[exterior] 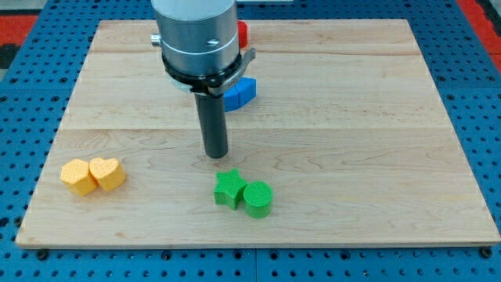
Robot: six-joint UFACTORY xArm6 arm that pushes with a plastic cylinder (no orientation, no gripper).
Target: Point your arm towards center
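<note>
My tip rests on the wooden board a little left of its middle. A green star block and a green cylinder sit touching each other just below the tip, toward the view's bottom. A blue block lies above and right of the tip, partly hidden by the arm. A red block peeks out behind the arm at the view's top. A yellow hexagon block and a yellow heart block touch each other at the view's lower left.
The board lies on a blue perforated table. The arm's grey body covers the board's top middle.
</note>
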